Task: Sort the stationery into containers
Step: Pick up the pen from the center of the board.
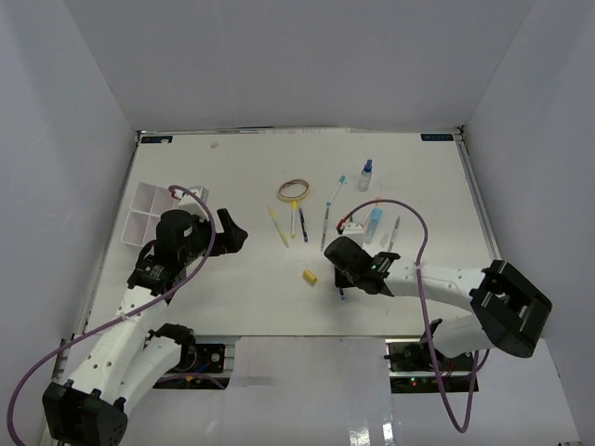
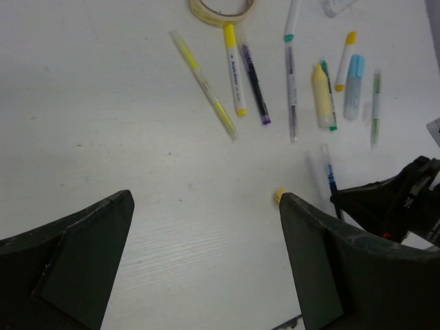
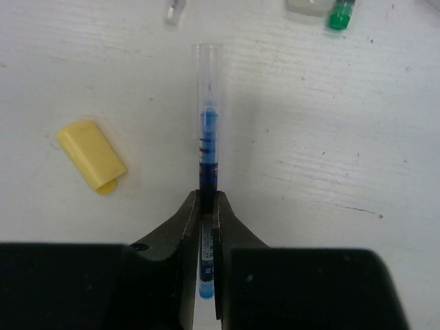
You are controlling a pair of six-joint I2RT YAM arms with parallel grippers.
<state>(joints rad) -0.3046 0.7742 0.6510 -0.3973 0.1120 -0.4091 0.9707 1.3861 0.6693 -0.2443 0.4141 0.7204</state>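
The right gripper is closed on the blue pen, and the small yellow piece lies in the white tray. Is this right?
Only the place is wrong: the small yellow piece lies on the table beside the blue pen, not in the white tray. The right wrist view shows it.

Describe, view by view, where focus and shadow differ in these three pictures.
Top external: even light, faint shadows on the table. Left wrist: pens sharp, left gripper dark, slightly soft. Right wrist: blue pen crisp, green cap softer, right gripper black.

Eraser (image 3: 91, 155) near pen (image 3: 207, 130) L side; R free.
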